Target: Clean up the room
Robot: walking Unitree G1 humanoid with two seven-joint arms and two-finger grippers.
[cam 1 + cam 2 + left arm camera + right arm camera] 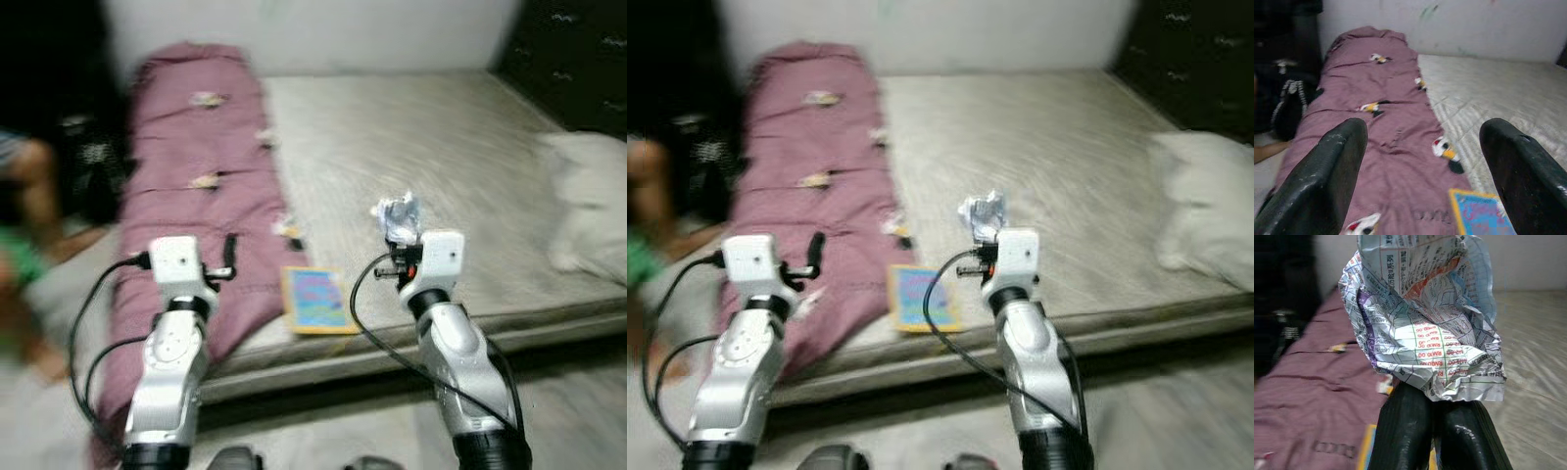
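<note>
A crumpled printed paper (1425, 328) is pinched between the two black fingers (1405, 431) of my right gripper (400, 235), which is shut on it and held up over the near part of the bed. My left gripper (1422, 171) is open with nothing between its fingers, raised over the purple blanket (191, 186) on the bed's left side. A colourful flat book (315, 300) with a yellow border lies on the mattress near the front edge, between my two arms.
The grey mattress (411, 137) stretches back to a white wall. A white pillow (588, 196) lies at the right. A dark bag (1288, 98) sits left of the bed, and a person (20, 225) is at the far left edge.
</note>
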